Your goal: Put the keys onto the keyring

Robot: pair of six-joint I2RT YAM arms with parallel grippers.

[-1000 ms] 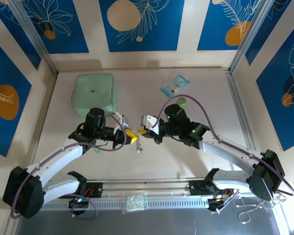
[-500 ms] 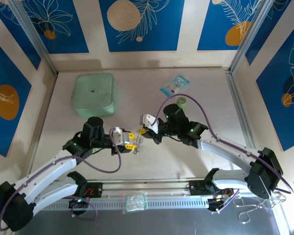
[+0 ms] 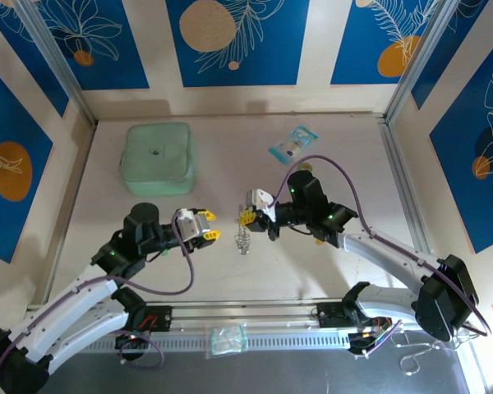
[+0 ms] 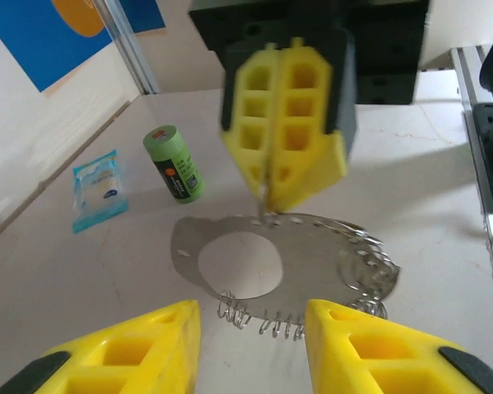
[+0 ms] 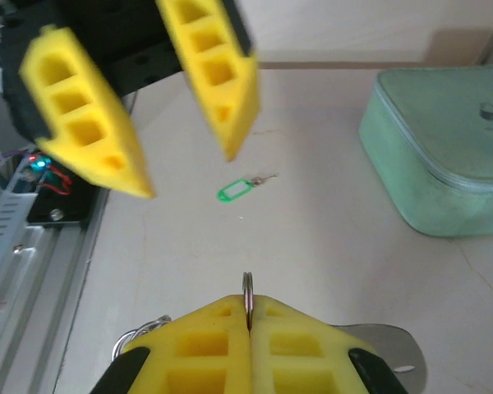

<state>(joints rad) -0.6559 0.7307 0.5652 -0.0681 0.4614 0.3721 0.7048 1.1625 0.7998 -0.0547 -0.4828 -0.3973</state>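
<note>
My right gripper (image 3: 246, 216) is shut on a thin split ring (image 5: 247, 287) whose edge stands up between its yellow pads. From that grip hangs the keyring (image 3: 243, 240), which in the left wrist view is a flat silvery plate with a round hole and small wire rings along its edge (image 4: 312, 258), high over the table. My left gripper (image 3: 207, 226) is open just left of it, with nothing between its fingers (image 4: 148, 345). A green-headed key (image 5: 240, 191) lies on the table beyond the left gripper's fingers (image 5: 86, 115). The yellow-headed key is partly hidden under the right arm.
A mint-green zip case (image 3: 157, 158) sits at the back left. A green cylinder (image 3: 306, 171) stands behind the right arm, and a blue packet (image 3: 292, 143) lies beyond it. A metal rail (image 3: 255, 313) and a small clear bag (image 3: 227, 338) run along the near edge.
My left gripper has drawn back to the left, away from the right gripper, and its arm has swung toward the near edge. The right gripper has shifted slightly right with the keyring.
</note>
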